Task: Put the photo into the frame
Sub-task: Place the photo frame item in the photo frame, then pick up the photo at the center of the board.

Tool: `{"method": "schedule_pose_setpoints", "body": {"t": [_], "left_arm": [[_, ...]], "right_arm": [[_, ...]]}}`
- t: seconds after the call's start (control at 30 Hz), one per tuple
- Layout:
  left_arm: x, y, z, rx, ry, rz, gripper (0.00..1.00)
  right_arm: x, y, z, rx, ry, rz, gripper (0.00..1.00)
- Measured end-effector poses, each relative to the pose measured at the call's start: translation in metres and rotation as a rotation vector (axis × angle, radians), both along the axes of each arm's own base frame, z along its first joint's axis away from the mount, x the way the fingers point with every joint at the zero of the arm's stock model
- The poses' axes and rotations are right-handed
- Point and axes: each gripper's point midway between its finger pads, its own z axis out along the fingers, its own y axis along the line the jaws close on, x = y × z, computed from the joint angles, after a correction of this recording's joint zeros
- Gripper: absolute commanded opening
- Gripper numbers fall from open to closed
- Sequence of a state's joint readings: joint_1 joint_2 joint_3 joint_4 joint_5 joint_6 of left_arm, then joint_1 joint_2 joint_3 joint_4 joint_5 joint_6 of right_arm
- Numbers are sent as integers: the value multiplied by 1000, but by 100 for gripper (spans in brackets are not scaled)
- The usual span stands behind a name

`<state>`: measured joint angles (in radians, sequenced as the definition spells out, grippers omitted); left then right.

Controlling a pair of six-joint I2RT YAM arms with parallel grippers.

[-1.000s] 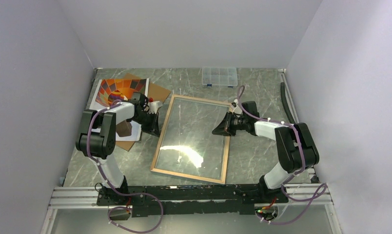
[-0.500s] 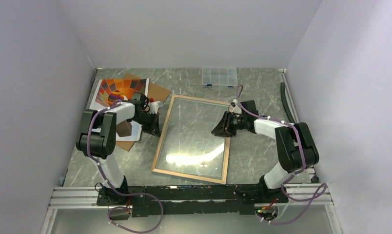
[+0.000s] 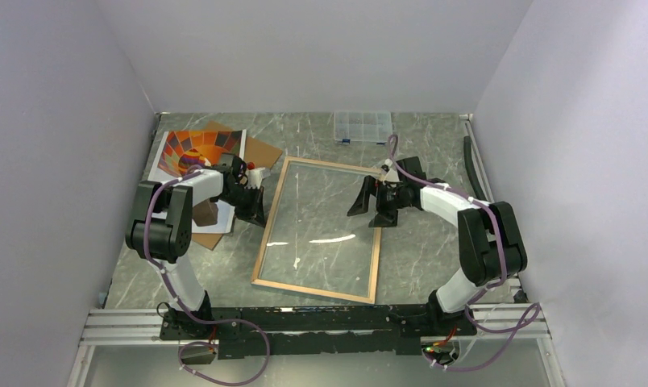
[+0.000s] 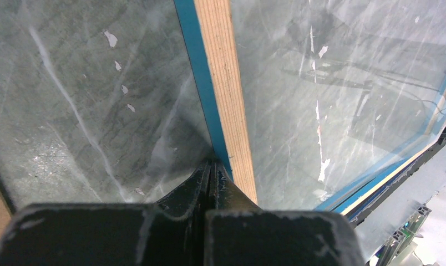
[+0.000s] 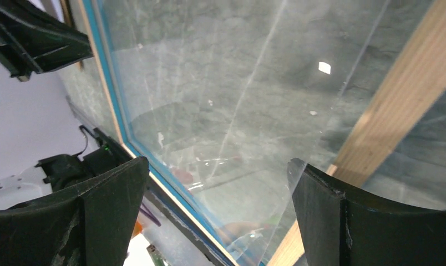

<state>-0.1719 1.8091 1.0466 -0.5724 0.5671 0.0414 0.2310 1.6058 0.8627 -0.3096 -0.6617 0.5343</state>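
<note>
Frame [image 3: 313, 291] on grey marbled table [image 3: 421, 262], white walls [image 3: 305, 56]

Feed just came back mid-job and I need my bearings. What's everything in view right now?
frame: one, tan wood side up, blue edge, clear pane, mid-table
photo: one, orange-red balloon print, far left, partly under the left arm
backing board: one, brown, under the photo
compartment box: one, clear, by the back wall
black strip: one, along the table's right edge, cannot tell what it is
table: one, grey marble look
left claw: one, black, shut, tips at the frame's left rail
right claw: one, black, open, over the frame's right side
</note>
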Motion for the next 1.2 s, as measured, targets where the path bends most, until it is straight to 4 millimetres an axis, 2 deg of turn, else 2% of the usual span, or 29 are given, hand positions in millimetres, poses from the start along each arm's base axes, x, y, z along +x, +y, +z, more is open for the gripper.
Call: {"method": "schedule_pose_setpoints", "body": {"t": [0.5,0.7,0.9,1.1,1.2], "left_arm": [[-1,-1,0,-1,1,-3,3],[-1,-1,0,-2,3,-3,3],[-6,0,0,-1,26,-2,3],[-7,-3,0,-3,29,-10,3],[-9,-11,-1,-16,33,-26,3]], "right_arm": [[10,-39,-7,-265,-23,-61,97],[11,-51,0,-326,-50,-98,97],[15,-55,10,-334,-95,-122,97],[3,-56,-6,-331,-54,-132,97],[5,-56,-7,-305,-47,-142,97]]}}
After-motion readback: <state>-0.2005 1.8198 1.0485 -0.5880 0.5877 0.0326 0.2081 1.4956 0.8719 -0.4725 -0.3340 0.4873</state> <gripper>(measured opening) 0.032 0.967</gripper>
